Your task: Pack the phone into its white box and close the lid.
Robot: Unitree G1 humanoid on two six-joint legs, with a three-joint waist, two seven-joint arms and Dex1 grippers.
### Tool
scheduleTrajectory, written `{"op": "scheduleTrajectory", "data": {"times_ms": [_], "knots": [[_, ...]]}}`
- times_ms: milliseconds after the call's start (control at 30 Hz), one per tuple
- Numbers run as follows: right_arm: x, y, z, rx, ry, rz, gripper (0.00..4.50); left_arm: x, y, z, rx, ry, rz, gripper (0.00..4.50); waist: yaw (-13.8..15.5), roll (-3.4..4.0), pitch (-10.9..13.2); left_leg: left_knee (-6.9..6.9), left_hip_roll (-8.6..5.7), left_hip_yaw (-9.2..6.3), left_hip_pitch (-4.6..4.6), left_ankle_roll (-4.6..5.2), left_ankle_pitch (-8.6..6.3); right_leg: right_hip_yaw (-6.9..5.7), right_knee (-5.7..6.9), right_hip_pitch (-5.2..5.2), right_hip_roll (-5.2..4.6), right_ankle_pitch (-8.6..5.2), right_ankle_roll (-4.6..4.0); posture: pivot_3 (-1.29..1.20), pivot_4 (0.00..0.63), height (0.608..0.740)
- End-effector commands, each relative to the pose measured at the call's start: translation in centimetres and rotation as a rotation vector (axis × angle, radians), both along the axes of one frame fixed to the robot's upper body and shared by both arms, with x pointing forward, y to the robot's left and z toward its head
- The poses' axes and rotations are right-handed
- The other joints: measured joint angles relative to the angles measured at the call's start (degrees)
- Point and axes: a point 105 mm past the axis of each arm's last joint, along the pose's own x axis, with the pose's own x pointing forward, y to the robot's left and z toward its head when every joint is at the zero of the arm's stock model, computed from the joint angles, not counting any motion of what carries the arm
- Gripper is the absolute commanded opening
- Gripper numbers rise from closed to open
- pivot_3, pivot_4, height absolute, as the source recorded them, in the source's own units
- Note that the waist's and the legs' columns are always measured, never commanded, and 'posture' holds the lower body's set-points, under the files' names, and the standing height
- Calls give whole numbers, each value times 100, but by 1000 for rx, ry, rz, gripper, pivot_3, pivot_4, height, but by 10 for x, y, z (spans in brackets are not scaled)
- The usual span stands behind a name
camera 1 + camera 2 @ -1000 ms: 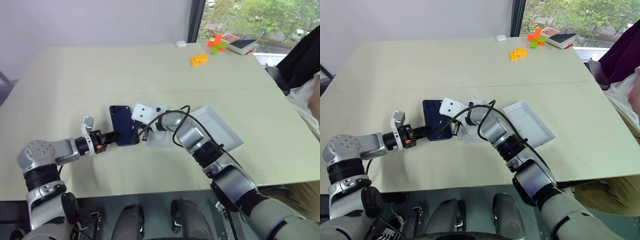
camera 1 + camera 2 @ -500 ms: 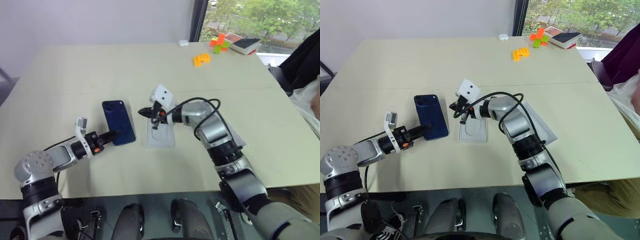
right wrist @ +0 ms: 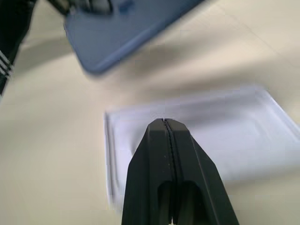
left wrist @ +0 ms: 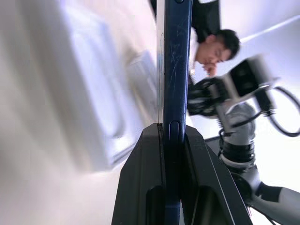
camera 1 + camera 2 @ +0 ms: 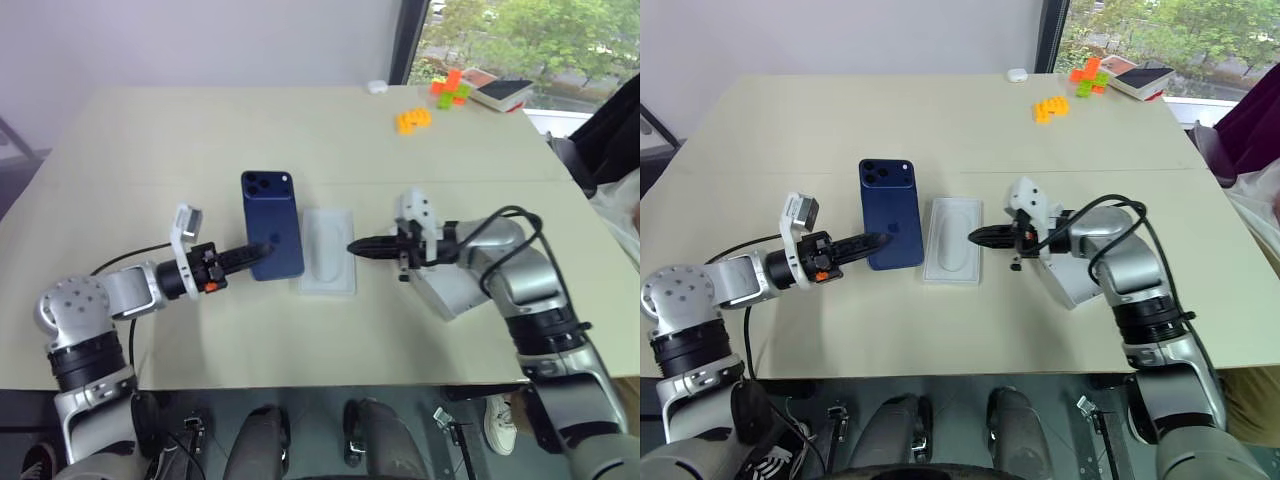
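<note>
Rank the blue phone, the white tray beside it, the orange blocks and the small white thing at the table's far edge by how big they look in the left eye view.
1. phone and white tray, too alike to separate
2. orange blocks
3. small white thing

The last two lie farther off.

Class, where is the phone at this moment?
In the left eye view the phone is left of centre, its left edge pinched in the left gripper. Beside it on the table is a flat white tray.
</note>
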Motion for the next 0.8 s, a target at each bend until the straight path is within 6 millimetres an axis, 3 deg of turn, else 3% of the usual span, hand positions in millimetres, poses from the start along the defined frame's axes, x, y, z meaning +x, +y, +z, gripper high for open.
{"op": "scheduleTrajectory", "data": {"times_ms": [33, 133, 400, 800], "knots": [[-1, -6, 8, 7, -34, 1, 0, 3, -8, 11, -40, -30, -17, 24, -20, -2, 2, 0, 1, 1, 1, 0, 0, 1, 0, 0, 2, 0, 0, 0, 150, 740], [8, -13, 13, 23, -68, -48, 756, 9, -24, -3, -6, 47, -51, 0, 4, -3, 3, -1, 5, -1, 4, -2, 1, 0, 6, -1, 12, 0, 0, 0, 150, 740], [2, -12, 27, 97, -175, -13, 4478, 26, -38, -4, -15, 68, -56, 0, 16, -10, 7, 6, 2, 0, -2, -4, 2, 1, 5, -1, 7, 0, 0, 0, 150, 740], [0, -10, 32, 101, -302, 9, 4478, 33, -57, -22, 27, 157, -88, 0, 11, -11, 8, 9, 3, 3, -1, -15, 8, 1, 7, 0, 7, -2, 4, 0, 150, 740]]}}
